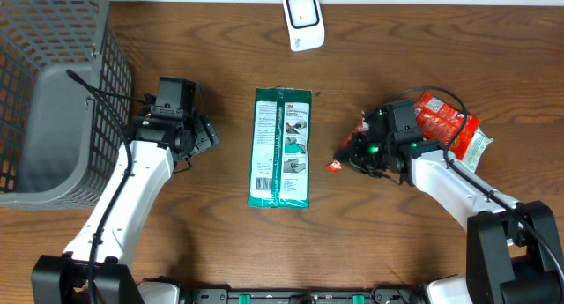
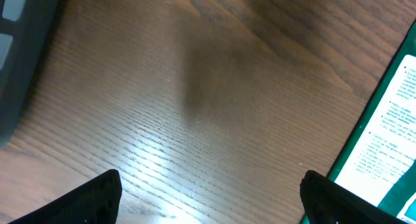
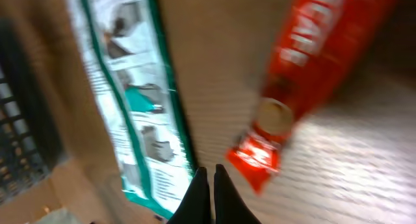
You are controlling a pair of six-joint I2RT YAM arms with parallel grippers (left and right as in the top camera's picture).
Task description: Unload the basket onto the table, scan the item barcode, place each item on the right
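A green and white flat package (image 1: 282,148) lies lengthwise at the table's middle; its edge (image 2: 396,120) shows at the right of the left wrist view. The white scanner (image 1: 303,20) stands at the back. My left gripper (image 1: 208,137) (image 2: 209,180) hangs open over bare wood just left of the package. My right gripper (image 1: 349,154) (image 3: 209,173) is shut, fingers pressed together with nothing between them. A long red stick packet (image 3: 305,68) lies just beside those fingers, its end (image 1: 334,166) poking out in the overhead view. The right wrist view is blurred.
A grey mesh basket (image 1: 53,92) fills the left back corner, beside the left arm. A red snack bag (image 1: 447,123) and a white and green packet lie behind the right wrist. Bare wood lies between the package and the scanner.
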